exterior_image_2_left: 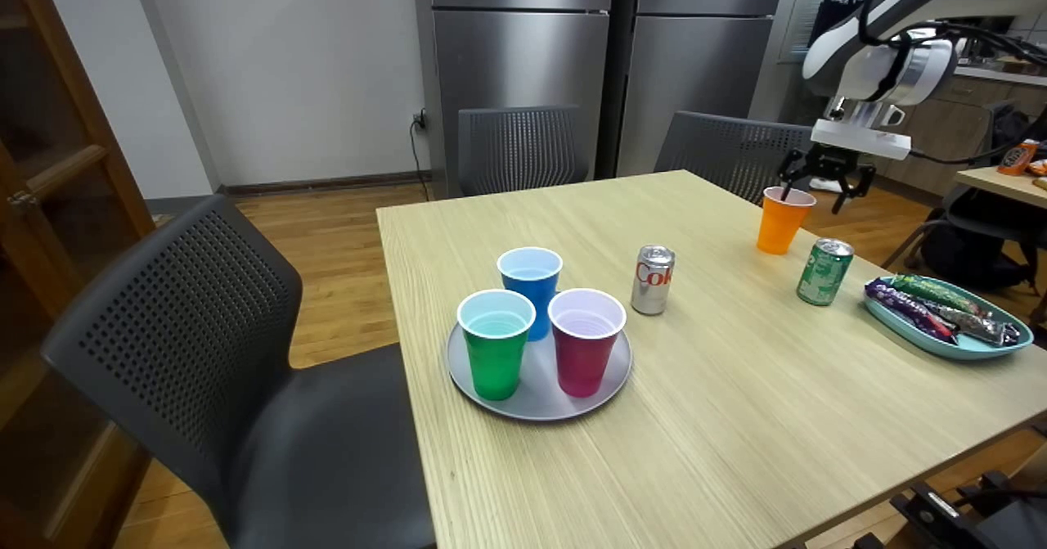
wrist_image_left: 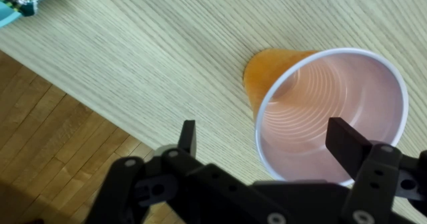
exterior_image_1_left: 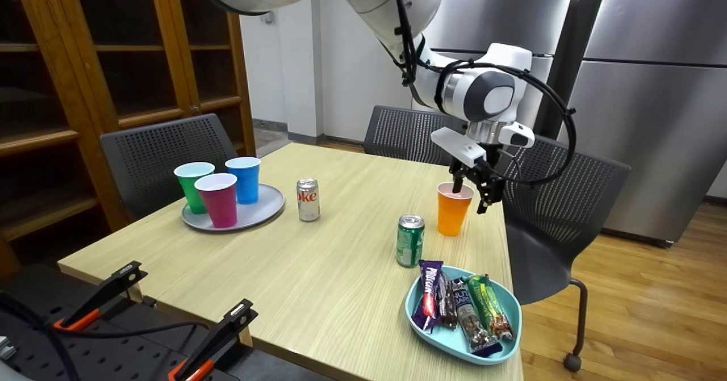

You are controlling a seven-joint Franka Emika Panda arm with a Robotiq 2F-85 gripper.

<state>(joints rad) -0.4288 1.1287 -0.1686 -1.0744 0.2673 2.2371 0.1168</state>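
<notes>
"Where was the orange cup (exterior_image_1_left: 451, 216)?"

"Upright on the table (exterior_image_1_left: 352, 290), near the edge with a chair (exterior_image_1_left: 568, 216) beyond it. Its mouth faced up, which left the inside open to the gripper (exterior_image_1_left: 469, 200)."

"Was it being held?"

"No, the jaws stood wide apart. In the wrist view one finger (wrist_image_left: 347, 147) lay within the outline of the rim and the other hung outside the cup, so part of the wall ran between them. Whether the inner finger touched the cup, I couldn't tell."

"Why straddle the wall like that?"

"Perhaps because the thin wall fitted easily between the fingers, while the whole mouth looked like a tight fit."

"What stood around it?"

"A green can (exterior_image_1_left: 410, 242) was near, not touching. Beyond that sat a teal plate (exterior_image_1_left: 446, 340) of snack bars (exterior_image_1_left: 470, 313); its raised rim presumably kept the wrappers from sliding off."

"And farther out?"

"A silver can (exterior_image_1_left: 308, 200) stood well apart from the cup. Past it, a green cup (exterior_image_1_left: 194, 189), a blue cup (exterior_image_1_left: 245, 182) and a magenta cup (exterior_image_1_left: 220, 204) stood upright on a grey plate (exterior_image_1_left: 268, 208), probably grouped to keep them together."
</notes>
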